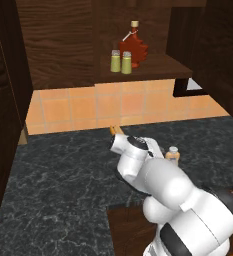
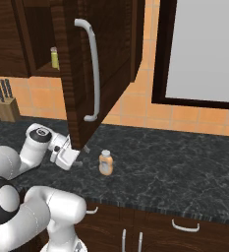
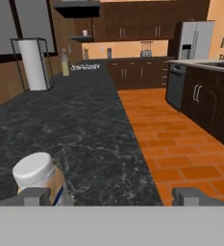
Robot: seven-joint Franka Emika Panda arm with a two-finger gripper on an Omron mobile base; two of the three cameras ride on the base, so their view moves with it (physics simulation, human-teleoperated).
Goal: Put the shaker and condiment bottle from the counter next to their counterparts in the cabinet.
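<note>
The peach-tan condiment bottle (image 2: 105, 163) stands upright on the black counter (image 2: 175, 162). My gripper (image 2: 83, 156) hovers low just left of it, open. In the hand view the condiment bottle (image 3: 39, 178) sits at the lower left, right in front of the left fingertip (image 3: 33, 196), and the gripper (image 3: 113, 197) is open wide with nothing between its fingers. On the cabinet (image 1: 63, 45) shelf two alike yellow-green shakers (image 1: 121, 62) stand side by side by the red maple-leaf bottle (image 1: 133, 46). The arm half hides the condiment bottle (image 1: 173, 154).
The open cabinet door (image 2: 106, 64) with its long handle hangs just above my hand. A knife block (image 2: 7, 107) stands at the back left of the counter. A window (image 2: 204, 49) is on the right. The counter edge (image 3: 142, 158) drops to an orange tile floor.
</note>
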